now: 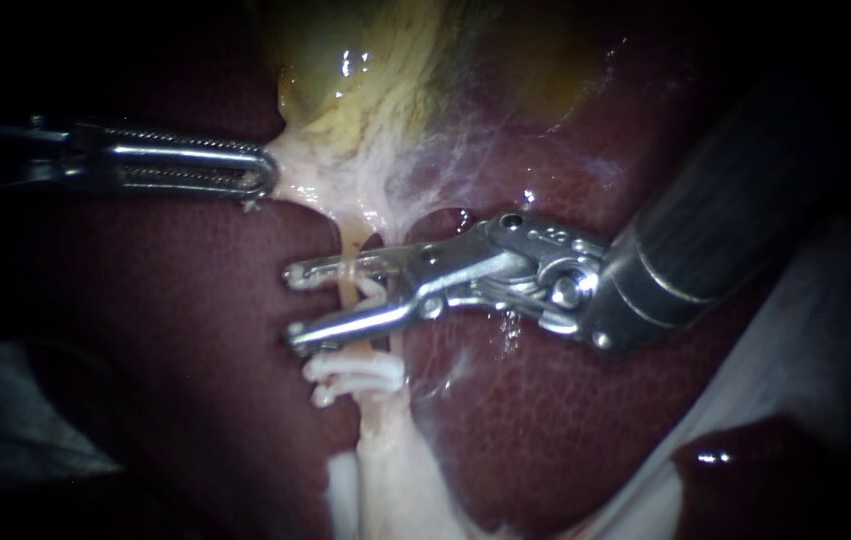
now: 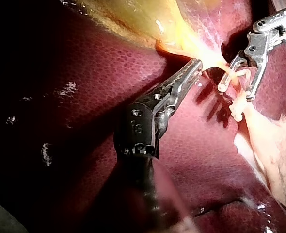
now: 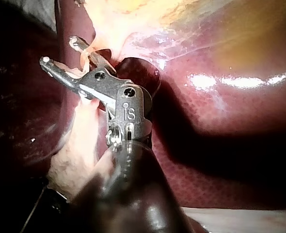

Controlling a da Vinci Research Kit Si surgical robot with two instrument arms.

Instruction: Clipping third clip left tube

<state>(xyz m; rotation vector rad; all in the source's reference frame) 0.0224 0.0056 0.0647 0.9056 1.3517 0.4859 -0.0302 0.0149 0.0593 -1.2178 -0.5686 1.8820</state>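
From where I stand, the left instrument comes in at 9 o'clock. Its jaws are clenched together, with the pale tissue below the gallbladder pinched at their tip and drawn taut toward that side.

The right instrument reaches in from 3 o'clock. Its jaws are spread apart and hold an open white clip, one prong toward 12 and one toward 6. The left tube is near the centre, running from 12 to 6 and crossing the gap between those prongs. The open clip sits beside it in the same gap.

Just past the lower prong, toward 6, two white clips are already clamped across the tube, close together.

The space is tight. The lower prong lies almost against the nearest clip, and the upper prong sits close beneath the stretched pale tissue. Toward 9 o'clock of the prong tips there is only bare, dark liver, open and unobstructed. The two instruments are well apart. The right wrist view also shows the tube between the spread prongs.
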